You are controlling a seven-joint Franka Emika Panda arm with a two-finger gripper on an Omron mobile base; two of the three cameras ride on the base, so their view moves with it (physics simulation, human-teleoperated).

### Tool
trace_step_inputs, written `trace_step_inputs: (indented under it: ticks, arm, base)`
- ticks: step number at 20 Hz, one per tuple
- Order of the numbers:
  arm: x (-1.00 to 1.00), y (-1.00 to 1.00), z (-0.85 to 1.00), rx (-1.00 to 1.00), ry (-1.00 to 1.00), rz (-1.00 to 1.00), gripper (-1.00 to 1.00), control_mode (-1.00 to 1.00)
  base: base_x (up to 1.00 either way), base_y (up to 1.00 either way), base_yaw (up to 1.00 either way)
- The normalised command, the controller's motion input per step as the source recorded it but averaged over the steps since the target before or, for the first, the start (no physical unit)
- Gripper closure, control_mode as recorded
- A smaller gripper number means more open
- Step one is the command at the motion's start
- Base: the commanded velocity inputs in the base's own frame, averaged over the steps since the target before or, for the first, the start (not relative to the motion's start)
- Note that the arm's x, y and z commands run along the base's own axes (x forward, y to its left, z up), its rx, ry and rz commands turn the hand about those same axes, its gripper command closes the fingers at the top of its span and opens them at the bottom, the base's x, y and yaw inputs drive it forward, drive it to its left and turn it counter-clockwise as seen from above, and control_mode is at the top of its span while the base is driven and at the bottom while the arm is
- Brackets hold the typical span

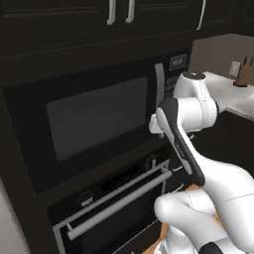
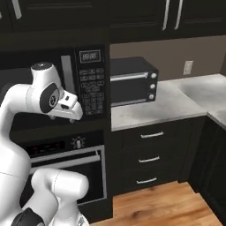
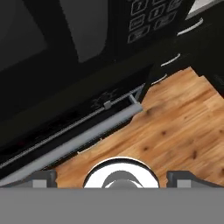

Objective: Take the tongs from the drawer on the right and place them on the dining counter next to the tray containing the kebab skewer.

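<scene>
Three black drawers (image 2: pixel 152 156) with slim silver handles sit stacked under the grey stone counter (image 2: pixel 167 103), right of the oven; all shut, so the tongs aren't visible and I can't tell which drawer has them. Top drawer (image 2: pixel 151 134) is just below the counter edge. Jaws (image 3: pixel 113 177) wide open, holding nothing; the two dark fingertips (image 3: pixel 41 178) stand far apart at the bottom of the hand view. Hand points down at the oven's steel bar handle (image 3: pixel 78 135) and the wooden floor (image 3: pixel 175 127), not touching either. Same drawer handles show small at the hand view's upper right. Arm (image 2: pixel 39 95) is folded up in front of the built-in microwave (image 1: pixel 94 119), well left of the drawers. Oven (image 1: pixel 114 201) below the microwave, door shut. Black toaster oven (image 2: pixel 132 79) on the counter against the wall, beside the microwave keypad (image 2: pixel 92 95). Knife block (image 1: pixel 243 74) on the counter's far corner in the left base view. Wall outlet (image 2: pixel 188 67) above the counter.
</scene>
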Motion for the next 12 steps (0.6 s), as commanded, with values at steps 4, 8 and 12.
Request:
trace_step_inputs:
  ticks: [4,8,12]
  arm:
    - [0.00,0.00,0.00,0.00,0.00,0.00,-1.00,1.00]
    - [0.00,0.00,0.00,0.00,0.00,0.00,-1.00,1.00]
    - [0.00,0.00,0.00,0.00,0.00,0.00,-1.00,1.00]
  base:
    - [0.00,-0.28,-0.43]
    - [0.00,-0.64,-0.26]
    - [0.00,-0.63,-0.28]
